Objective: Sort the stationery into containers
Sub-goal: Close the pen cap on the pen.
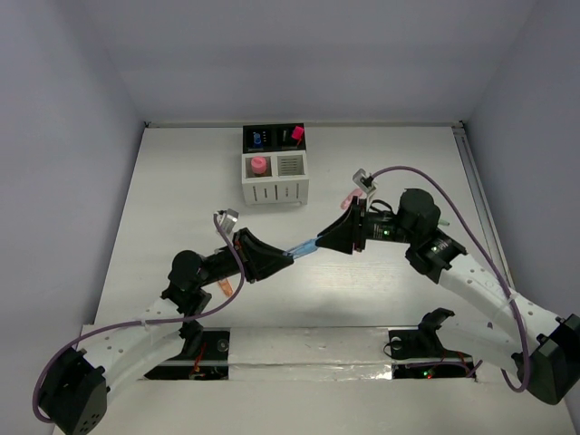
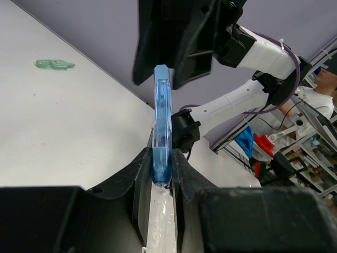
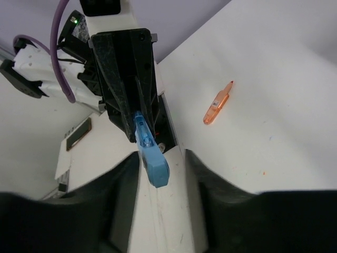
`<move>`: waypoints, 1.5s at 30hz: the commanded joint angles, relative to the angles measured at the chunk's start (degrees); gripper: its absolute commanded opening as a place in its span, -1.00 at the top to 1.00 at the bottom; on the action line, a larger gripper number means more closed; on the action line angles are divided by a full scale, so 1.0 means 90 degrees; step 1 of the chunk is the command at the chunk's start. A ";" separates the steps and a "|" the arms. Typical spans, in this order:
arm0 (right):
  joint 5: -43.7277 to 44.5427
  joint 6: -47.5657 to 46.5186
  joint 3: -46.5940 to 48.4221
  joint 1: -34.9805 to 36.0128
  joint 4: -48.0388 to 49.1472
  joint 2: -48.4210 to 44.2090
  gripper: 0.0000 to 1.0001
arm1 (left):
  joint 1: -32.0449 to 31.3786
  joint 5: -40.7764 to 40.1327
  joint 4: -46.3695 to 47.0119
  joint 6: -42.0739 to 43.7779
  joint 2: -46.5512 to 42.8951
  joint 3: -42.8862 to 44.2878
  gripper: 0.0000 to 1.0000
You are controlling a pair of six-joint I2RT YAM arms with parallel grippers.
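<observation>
A pale blue pen (image 1: 304, 247) hangs level above the table between both arms. My left gripper (image 1: 276, 256) is shut on its capped end (image 2: 160, 168). The pen's other end (image 3: 155, 166) sits inside my right gripper (image 3: 162, 158), whose jaws stand open around it, with a gap on the right side. The block of containers (image 1: 275, 188) stands at the back middle. A pink-capped item (image 1: 260, 165) stands in the left white cup, and blue (image 1: 258, 140) and pink (image 1: 296, 133) items stand in the black cups.
An orange pen (image 3: 217, 104) lies on the table beside my left arm (image 1: 204, 267). A pink item (image 1: 347, 199) lies just behind my right gripper. A green item (image 2: 54, 64) lies further off on the table.
</observation>
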 commanded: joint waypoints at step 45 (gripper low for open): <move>-0.1283 0.0565 -0.0819 0.0606 0.3116 0.0340 1.00 | -0.0145 0.0568 0.2846 -0.1161 0.0526 0.0171 1.00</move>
